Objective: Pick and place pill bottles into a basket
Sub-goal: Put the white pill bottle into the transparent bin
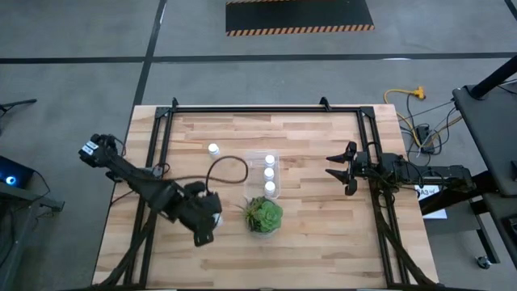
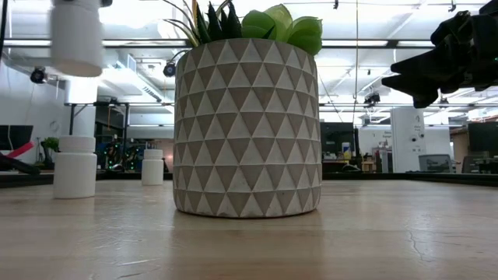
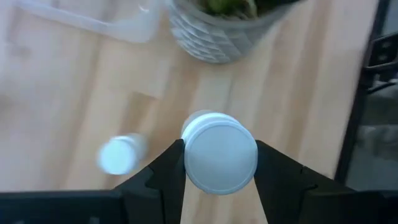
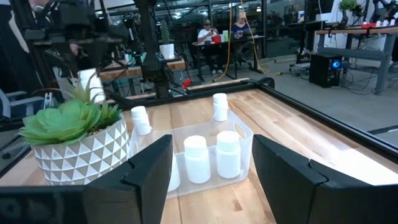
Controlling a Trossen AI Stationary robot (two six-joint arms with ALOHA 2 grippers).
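Note:
My left gripper (image 1: 203, 220) is shut on a white pill bottle (image 3: 219, 155), which is lifted above the table left of the potted plant (image 1: 263, 215). The held bottle also shows high up in the low view (image 2: 76, 35). The clear basket (image 1: 257, 155) holds three bottles (image 1: 270, 172). One bottle (image 1: 213, 149) stands on its base on the table, far-left of the basket. Another bottle (image 3: 118, 154) stands on the table below my left gripper. My right gripper (image 1: 335, 167) is open and empty, right of the basket. My left gripper pinches the pill bottle between its two fingers (image 3: 163, 171) at its top end, by the cap's rim (image 3: 189, 158). The fingers come from above, pointing down. The bottle hangs upright, cap up, lifted clear of the table.
The green plant in its patterned round pot (image 2: 247, 128) stands just near of the basket. Dark frame rails (image 1: 157, 153) run along the table's left, right and far sides. People sit in the room beyond the table (image 4: 208, 31).

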